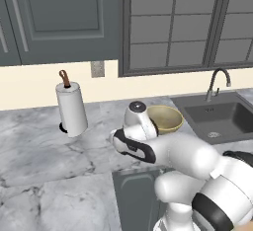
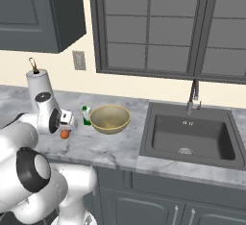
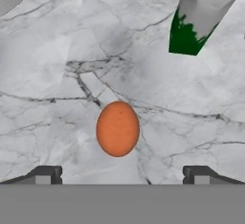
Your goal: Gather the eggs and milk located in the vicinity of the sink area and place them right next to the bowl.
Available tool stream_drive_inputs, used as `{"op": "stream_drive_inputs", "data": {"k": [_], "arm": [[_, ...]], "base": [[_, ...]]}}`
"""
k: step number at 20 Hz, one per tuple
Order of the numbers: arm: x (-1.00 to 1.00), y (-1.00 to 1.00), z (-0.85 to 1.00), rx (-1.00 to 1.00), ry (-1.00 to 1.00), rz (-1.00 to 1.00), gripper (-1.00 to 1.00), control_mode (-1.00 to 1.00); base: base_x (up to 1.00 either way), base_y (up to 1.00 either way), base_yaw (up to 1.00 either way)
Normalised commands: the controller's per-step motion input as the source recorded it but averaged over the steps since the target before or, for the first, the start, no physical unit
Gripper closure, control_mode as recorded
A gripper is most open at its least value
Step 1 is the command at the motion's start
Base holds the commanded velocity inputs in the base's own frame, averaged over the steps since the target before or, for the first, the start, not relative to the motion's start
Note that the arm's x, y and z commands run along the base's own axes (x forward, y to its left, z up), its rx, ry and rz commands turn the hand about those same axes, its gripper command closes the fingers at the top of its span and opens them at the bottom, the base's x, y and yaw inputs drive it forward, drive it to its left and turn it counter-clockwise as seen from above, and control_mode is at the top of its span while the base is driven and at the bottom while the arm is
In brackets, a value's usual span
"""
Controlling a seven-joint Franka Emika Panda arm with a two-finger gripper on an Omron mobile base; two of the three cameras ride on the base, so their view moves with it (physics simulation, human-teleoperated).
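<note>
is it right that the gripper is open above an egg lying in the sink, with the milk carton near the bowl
Not quite. The egg lies on the marble counter, not in the sink; the hand view shows it. The gripper is open above it, and the milk carton stands by the bowl.

- surface (image 3: 57,65): grey-veined marble look, smooth
- egg (image 3: 117,128): matt orange shell
- sink (image 2: 192,137): dark matt basin
- faucet (image 2: 193,94): dark metal
- bowl (image 2: 110,118): speckled, ceramic-looking

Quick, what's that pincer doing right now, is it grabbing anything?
Pincer: open, holding nothing, poised over a small orange-brown egg on the marble counter.
</note>
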Motion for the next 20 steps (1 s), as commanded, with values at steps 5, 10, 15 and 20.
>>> {"op": "stream_drive_inputs", "data": {"k": [5,10,15,20], "arm": [[0.02,0.00,-0.18,0.00,0.00,0.00,-1.00,-1.00],[0.07,0.00,-0.19,0.00,0.00,0.00,-1.00,-1.00],[0.09,0.00,-0.11,0.00,0.00,0.00,-1.00,-1.00],[0.16,0.03,-0.04,0.00,0.00,0.00,-1.00,-1.00]], "base": [[0.00,0.00,0.00],[0.00,0.00,0.00],[0.00,0.00,0.00],[0.00,0.00,0.00]]}}
